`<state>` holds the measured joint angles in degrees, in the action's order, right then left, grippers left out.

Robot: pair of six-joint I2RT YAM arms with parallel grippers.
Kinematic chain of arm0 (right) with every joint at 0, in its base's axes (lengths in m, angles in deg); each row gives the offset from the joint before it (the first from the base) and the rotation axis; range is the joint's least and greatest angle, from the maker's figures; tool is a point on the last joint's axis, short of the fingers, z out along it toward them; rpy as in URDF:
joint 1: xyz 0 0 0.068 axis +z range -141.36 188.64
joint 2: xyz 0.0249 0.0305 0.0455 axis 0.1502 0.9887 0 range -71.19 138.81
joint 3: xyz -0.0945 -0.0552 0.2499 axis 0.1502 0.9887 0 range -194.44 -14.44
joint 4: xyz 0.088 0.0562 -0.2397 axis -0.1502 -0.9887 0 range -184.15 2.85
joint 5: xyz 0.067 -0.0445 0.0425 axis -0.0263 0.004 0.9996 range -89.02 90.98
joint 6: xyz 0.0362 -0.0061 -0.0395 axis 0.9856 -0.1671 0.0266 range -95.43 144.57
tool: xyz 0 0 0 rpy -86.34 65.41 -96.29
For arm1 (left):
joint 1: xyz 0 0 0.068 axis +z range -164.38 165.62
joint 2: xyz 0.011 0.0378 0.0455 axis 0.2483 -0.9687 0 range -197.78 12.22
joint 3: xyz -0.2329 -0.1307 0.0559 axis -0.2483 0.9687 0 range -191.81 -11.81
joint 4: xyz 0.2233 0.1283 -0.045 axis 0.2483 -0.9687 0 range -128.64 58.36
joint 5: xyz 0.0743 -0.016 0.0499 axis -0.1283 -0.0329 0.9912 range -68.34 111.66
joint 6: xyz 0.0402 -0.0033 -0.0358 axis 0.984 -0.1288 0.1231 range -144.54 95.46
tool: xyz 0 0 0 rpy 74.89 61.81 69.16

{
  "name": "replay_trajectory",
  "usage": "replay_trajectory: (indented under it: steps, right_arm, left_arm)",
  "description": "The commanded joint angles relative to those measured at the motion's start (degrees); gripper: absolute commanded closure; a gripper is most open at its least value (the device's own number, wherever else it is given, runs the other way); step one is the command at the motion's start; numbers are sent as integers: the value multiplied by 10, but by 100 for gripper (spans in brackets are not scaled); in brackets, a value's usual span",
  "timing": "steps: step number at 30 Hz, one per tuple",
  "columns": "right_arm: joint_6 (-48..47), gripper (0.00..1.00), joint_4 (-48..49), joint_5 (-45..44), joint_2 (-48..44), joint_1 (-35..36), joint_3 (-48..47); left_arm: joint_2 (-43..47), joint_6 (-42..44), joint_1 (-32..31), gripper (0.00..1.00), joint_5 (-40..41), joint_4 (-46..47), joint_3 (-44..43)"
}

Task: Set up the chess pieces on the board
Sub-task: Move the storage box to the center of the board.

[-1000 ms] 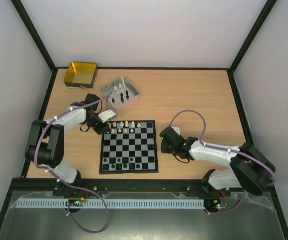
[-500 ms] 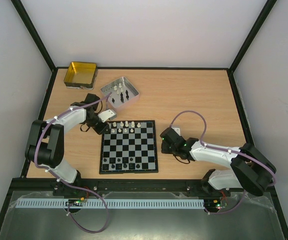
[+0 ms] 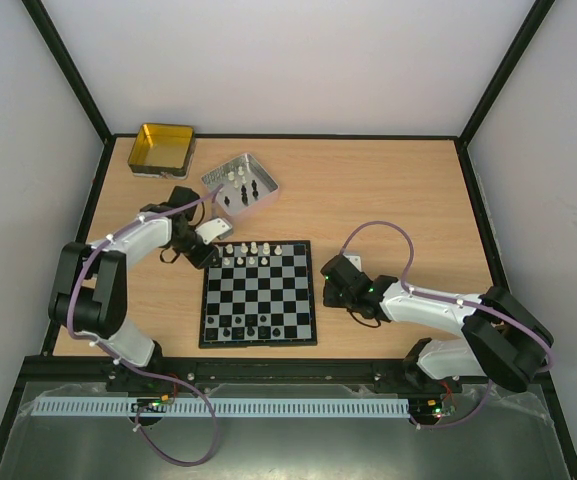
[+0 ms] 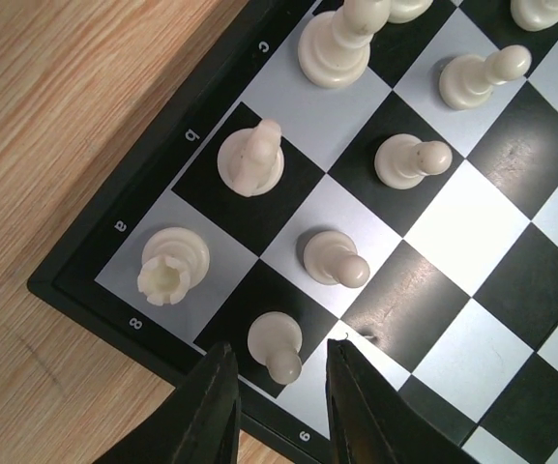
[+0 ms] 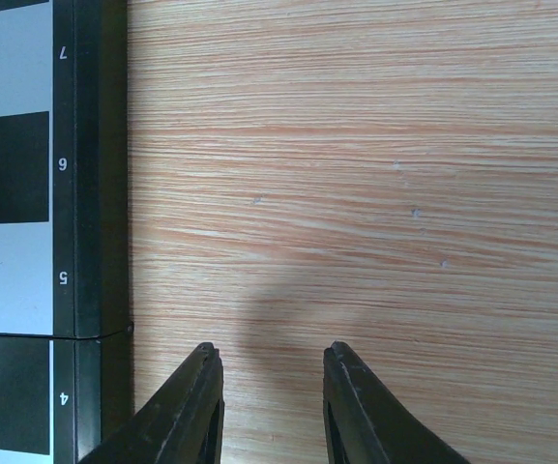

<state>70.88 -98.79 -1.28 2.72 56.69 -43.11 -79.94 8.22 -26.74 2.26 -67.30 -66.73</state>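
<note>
The board [image 3: 260,294] lies at the near edge of the table, a little left of the middle. White pieces [image 3: 253,250] stand along its far edge and black pieces [image 3: 240,325] along its near edge. My left gripper [image 3: 208,252] hovers at the board's far left corner, open. In the left wrist view its tips [image 4: 279,362] flank a white pawn [image 4: 277,346] with a gap on each side. A white rook [image 4: 170,267] stands on the corner square, with a bishop-like piece [image 4: 252,159] and more pawns [image 4: 334,258] nearby. My right gripper [image 3: 330,280] is open and empty over bare wood [image 5: 356,193] just right of the board's edge [image 5: 90,193].
A silver-grey tray [image 3: 240,185] with a few black and white pieces stands beyond the board's far left corner. A gold-yellow tin [image 3: 162,149] sits at the table's far left. Black frame rails border the table.
The right gripper has stayed in place beside the board. The left arm has hardly moved.
</note>
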Motion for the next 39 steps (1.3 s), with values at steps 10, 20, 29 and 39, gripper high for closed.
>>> replay_trajectory:
  steps: [10,20,29,39]
  right_arm:
    - [2,71,-17,-18,-18,-4,-5]
    - [-37,58,-101,-84,30,-14,-174]
    - [-88,52,-184,-140,241,-20,-520]
    - [-108,51,-274,-114,510,-87,-839]
  left_arm:
    - [89,13,4,71,34,-64,-40]
    - [117,20,125,61,-31,-37,-39]
    - [119,-74,220,54,-74,106,45]
    - [119,-118,303,53,-95,169,77]
